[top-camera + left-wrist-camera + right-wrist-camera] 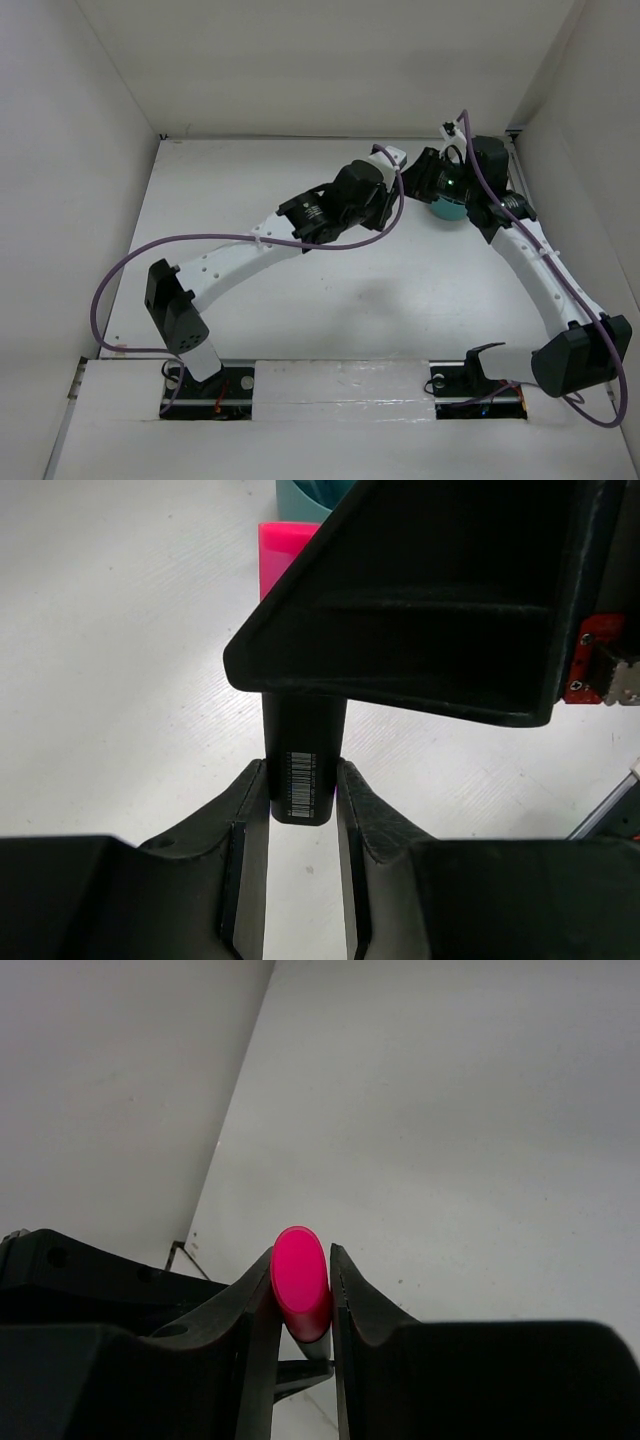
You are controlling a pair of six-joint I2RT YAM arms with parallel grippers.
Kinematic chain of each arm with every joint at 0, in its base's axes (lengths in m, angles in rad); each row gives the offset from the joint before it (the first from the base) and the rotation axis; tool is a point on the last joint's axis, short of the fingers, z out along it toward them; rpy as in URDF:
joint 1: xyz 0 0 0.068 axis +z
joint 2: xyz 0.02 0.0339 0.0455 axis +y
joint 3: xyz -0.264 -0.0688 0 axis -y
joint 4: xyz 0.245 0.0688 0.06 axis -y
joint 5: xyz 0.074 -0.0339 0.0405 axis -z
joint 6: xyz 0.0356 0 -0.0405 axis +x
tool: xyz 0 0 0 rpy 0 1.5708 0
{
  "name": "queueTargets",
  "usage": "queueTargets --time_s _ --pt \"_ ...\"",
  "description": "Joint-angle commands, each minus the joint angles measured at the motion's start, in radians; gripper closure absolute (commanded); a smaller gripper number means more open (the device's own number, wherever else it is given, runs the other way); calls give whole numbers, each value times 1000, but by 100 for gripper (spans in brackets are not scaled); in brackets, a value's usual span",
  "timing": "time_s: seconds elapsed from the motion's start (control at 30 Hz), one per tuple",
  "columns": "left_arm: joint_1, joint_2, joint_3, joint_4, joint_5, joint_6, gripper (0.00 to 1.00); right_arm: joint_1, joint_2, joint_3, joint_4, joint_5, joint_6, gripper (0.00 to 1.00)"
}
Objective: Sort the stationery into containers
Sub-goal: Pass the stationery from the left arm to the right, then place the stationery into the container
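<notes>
Highlighter [305, 735], black barrel with a pink cap, hangs above the desk [400, 290] at its far right, clamped between both arms. The left pincer [303, 778] is closed on the barcoded barrel end. The right pincer [301, 1260] is closed on the pink cap. Just beyond the cap stands the teal cup [447, 207], near the desk's far edge and the right wall [590, 120]. That leaves little room on that side, while a broad stretch of white desk lies to the left and toward the arm bases. In the left wrist view the housing of the right arm [430, 610] crosses in front and covers most of the cap and cup. Only a sliver of the cup's rim shows, so its dividers cannot be made out. From above, both pincers and the highlighter are hidden under the wrists. A purple cable [130, 265] loops beside the left arm.
</notes>
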Motion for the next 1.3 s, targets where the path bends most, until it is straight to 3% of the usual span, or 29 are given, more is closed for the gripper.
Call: queueTargets --time_s 0.0,0.07,0.17,0.37,0.57,0.77,0.87,1.07,1.27 --pt "-3 -32 -18 22 4 7 100 11 -6 23 71 -31 -3 100" --pt "-3 -32 -18 22 -5 -2 53 -3 -6 33 60 -10 -30 100" --pt "-3 -22 -18 -1 -18 -2 0 -66 -6 55 16 79 -56 100" --pt "-3 -3 -9 -37 -38 -20 0 -172 3 86 -61 367 -150 100" --pt "-3 -13 -40 -37 -29 -20 0 -238 43 61 -18 479 -219 100" --pt "-3 -45 -95 -37 -28 -11 0 -322 43 -28 146 545 -199 100" --pt "-3 -78 -130 -11 -28 -11 0 -409 54 -68 218 524 -199 100" --pt "-3 -120 -187 -2 -10 -2 0 -538 101 -155 446 248 -199 100" --pt "-3 -131 -198 -2 -10 18 0 -548 111 -222 583 231 -210 100"
